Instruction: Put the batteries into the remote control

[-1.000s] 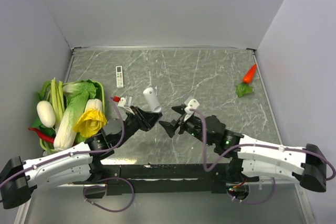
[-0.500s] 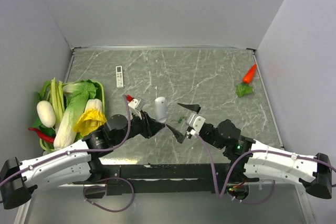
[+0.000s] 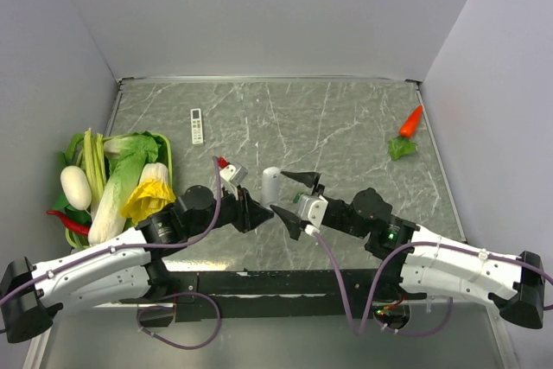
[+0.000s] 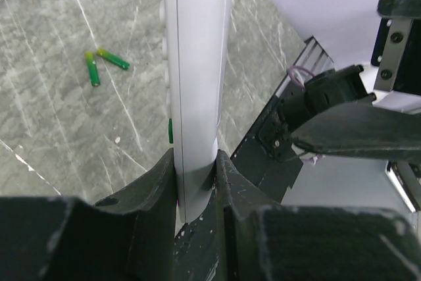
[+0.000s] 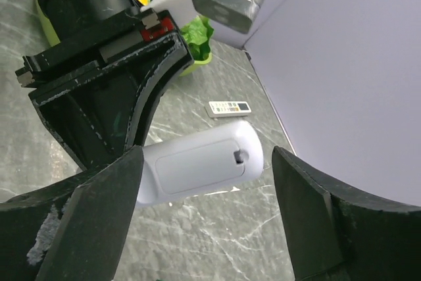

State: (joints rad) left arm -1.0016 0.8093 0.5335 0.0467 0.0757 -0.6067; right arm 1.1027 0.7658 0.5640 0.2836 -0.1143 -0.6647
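Top external view is showing a pile of vegetables (image 3: 121, 183) lying far left of the remote control (image 3: 270, 182), against the table's (image 3: 346, 127) left edge. A slim remote (image 3: 197, 125) with button rows is lying behind and left of the remote control, well apart from it. The left gripper (image 3: 257, 212) is clamping the remote control by its lower end and holding it upright above the table, near the front middle; the left wrist view is showing both fingers pressing its front and back faces. In that same view the batteries (image 4: 113, 58), two green cylinders, are lying on the table left of the remote control, their ends nearly meeting in a V. The right gripper (image 3: 285, 194) is hovering just right of the remote control with its jaws standing wide apart, straddling the upper end without closing on it. The right wrist view is showing the back cover facing that camera, in place. A carrot (image 3: 411, 120) is lying far right of the remote control, beside a green leafy piece (image 3: 400, 149).
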